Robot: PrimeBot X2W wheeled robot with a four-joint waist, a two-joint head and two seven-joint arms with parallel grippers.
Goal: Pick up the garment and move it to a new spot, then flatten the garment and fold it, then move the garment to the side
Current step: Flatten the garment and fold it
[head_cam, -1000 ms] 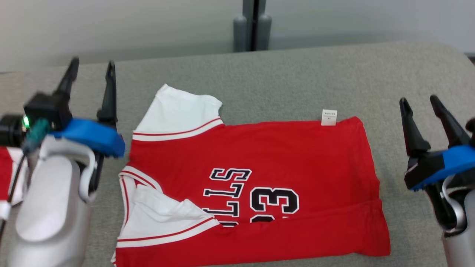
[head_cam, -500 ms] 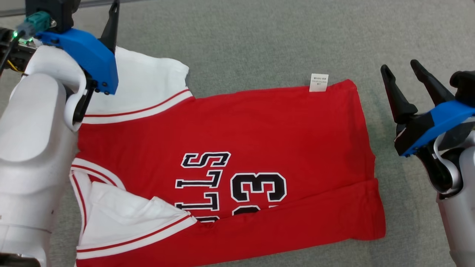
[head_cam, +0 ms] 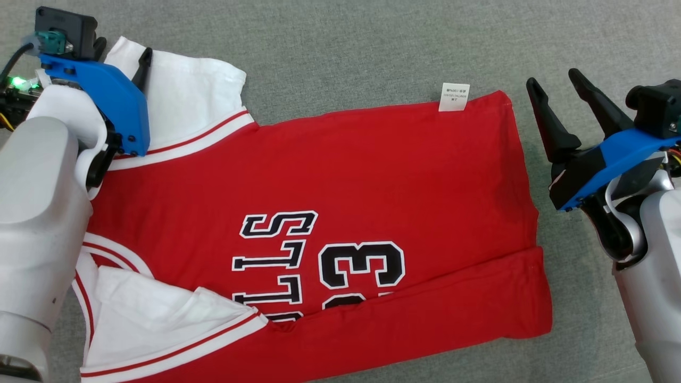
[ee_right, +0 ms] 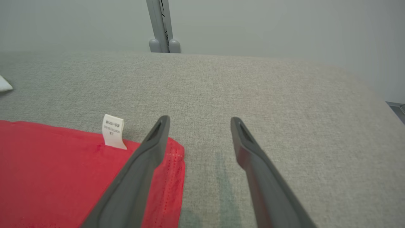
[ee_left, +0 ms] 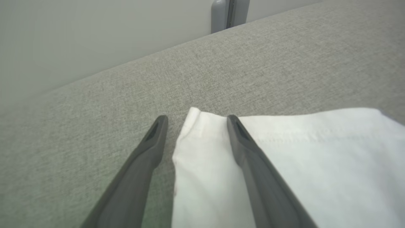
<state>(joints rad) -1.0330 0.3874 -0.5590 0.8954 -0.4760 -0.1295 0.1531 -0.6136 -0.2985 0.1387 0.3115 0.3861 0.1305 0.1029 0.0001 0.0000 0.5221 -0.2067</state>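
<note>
Nearest the robot, the red garment point(head_cam: 346, 213) is lying flat in the middle of the grey surface point(head_cam: 372, 42). Its near long edge is already lying turned up over the body as a band, and the white near sleeve point(head_cam: 159, 314) is sitting tucked in over the chest at the left. The black lettering point(head_cam: 319, 260) is partly disappearing under that band. So the moving and flattening seem to be done and the folding looks partly done. The far half is not yet folded, and the shift to the side is waiting after that.

Farther out, the white far sleeve point(head_cam: 186, 101) is sticking out past the far left corner, unfolded. The left gripper point(head_cam: 121, 53) is down at the surface there with its jaws spread. In the left wrist view the left gripper point(ee_left: 196, 120) is straddling the sleeve's corner, gripping nothing. Whether it is touching the cloth I cannot tell.

At the far right corner, near the small white label point(head_cam: 454, 97), the right gripper point(head_cam: 554, 81) is also standing wide and empty. In its wrist view the right gripper point(ee_right: 199, 120) is holding one finger over the red hem and the other over bare surface.

Beyond the garment the woven grey surface is running on bare to a rounded far edge. Behind it a plain pale wall point(ee_right: 269, 25) is rising, with a grey post point(ee_right: 161, 28) standing against it.
</note>
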